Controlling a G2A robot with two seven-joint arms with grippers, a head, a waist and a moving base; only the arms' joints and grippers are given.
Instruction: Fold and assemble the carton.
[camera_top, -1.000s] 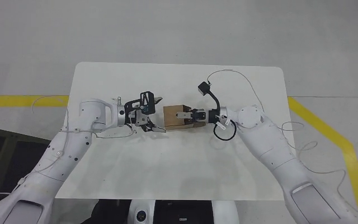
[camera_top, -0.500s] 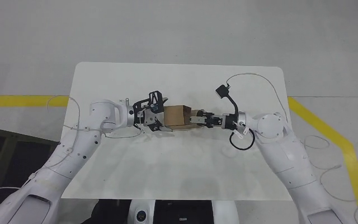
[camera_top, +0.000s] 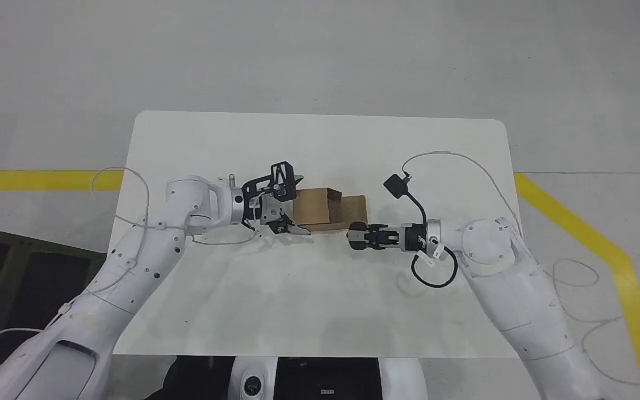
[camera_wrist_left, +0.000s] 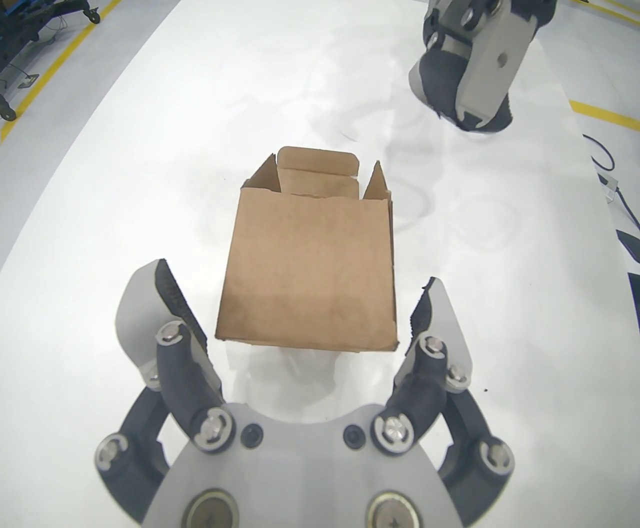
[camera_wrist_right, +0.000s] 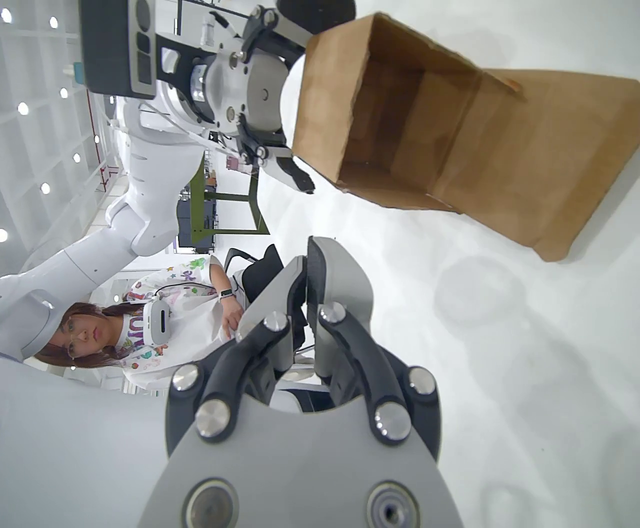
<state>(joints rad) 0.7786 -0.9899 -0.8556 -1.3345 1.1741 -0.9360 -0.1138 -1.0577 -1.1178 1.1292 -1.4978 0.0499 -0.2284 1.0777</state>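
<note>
L gripper wide, straddling carton closed end; R gripper pinched empty, clear of open end.

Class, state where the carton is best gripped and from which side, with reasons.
Grip the carton across its two side walls near the closed end, coming in level from the side of the left gripper. The walls there are flat and parallel, and the open fingers stand either side of them. The far end is open, with loose flaps that would probably give.
</note>
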